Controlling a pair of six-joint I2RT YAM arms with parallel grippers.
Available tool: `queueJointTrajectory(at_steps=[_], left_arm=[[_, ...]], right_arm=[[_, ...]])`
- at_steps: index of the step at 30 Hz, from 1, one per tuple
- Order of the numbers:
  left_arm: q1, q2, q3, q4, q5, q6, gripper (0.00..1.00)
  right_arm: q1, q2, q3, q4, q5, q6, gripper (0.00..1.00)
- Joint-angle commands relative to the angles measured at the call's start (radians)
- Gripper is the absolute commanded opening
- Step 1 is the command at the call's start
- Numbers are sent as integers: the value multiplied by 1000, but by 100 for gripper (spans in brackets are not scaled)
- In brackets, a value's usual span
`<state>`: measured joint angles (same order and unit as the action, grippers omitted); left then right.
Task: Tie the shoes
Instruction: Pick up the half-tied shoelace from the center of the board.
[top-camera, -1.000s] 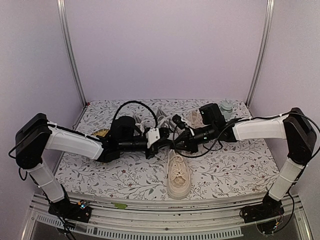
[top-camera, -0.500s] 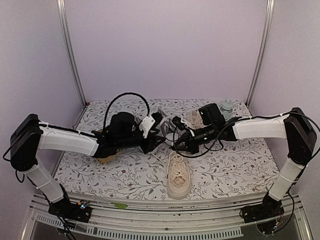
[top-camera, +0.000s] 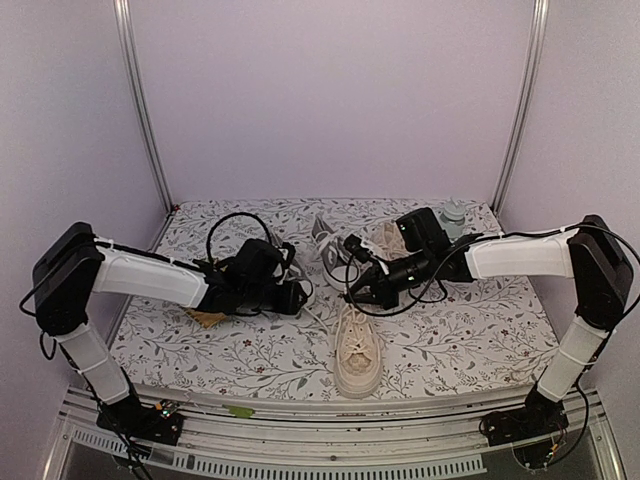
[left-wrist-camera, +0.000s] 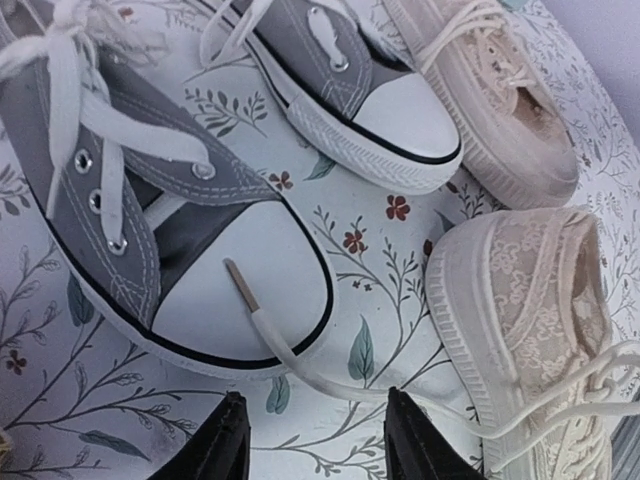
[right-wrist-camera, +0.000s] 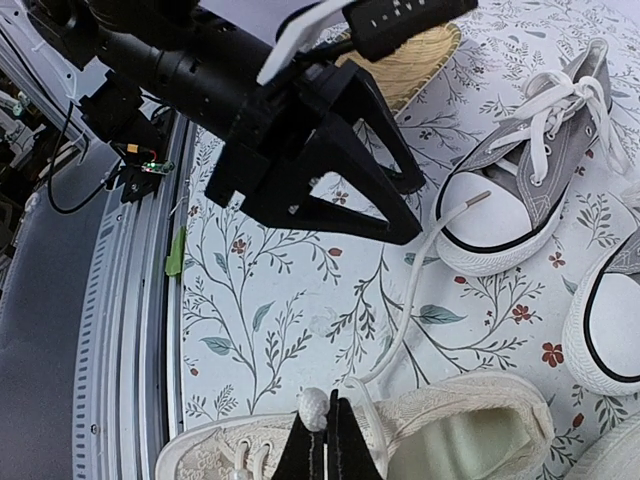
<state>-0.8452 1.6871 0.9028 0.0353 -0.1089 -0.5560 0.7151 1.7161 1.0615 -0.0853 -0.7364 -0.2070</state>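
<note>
**Left claw lets go and backs off**

Left claw (left-wrist-camera: 315, 410) has slid back to its own side and now hangs low over the worktop (top-camera: 470, 320), a little way from the shoes. Its two fingers stand apart and there is nothing between them. Right claw (right-wrist-camera: 324, 430) has hardly moved. It is pinched tight on the lace (right-wrist-camera: 410, 290) right above the cream shoe (top-camera: 357, 352). That shoe sits at the front of the worktop with its toe toward the arms.

From the pinch, the lace runs loose across the worktop. Its tip lies on the white toe of a grey shoe (left-wrist-camera: 130, 210). The other grey shoe (left-wrist-camera: 360, 90) and the other cream shoe (left-wrist-camera: 490, 100) are just behind. No bow shows on the front cream shoe yet, so I think the tying is only partway done.

What could go wrong? The lace end is free. If the right claw tugs, the end may slip off the toe and flop somewhere harder to reach. A hard tug could also drag the light cream shoe along, or pull the lace out of its holes. When the left claw comes back for the end, it may nip the rubber toe under it and miss the thin lace. The two claws work close together, so they might bump.
</note>
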Motion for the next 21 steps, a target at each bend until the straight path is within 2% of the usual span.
queueJointTrajectory(at_steps=[1,7,10,15,21], left_arm=[[-1,91,57,-4,20,-54,47],[7,191,118,-18,52,-50,47],[24,212,120,-15,67,-59,43],[29,220,123,-15,87,-63,22],[33,203,106,29,129,-53,22]], right_arm=[[14,-26,24,-3,7,-11,1],[15,-28,22,0,10,-5,1],[16,-29,22,-1,9,-3,1],[15,-27,23,-5,13,-5,1],[15,-15,33,-25,18,-13,1]])
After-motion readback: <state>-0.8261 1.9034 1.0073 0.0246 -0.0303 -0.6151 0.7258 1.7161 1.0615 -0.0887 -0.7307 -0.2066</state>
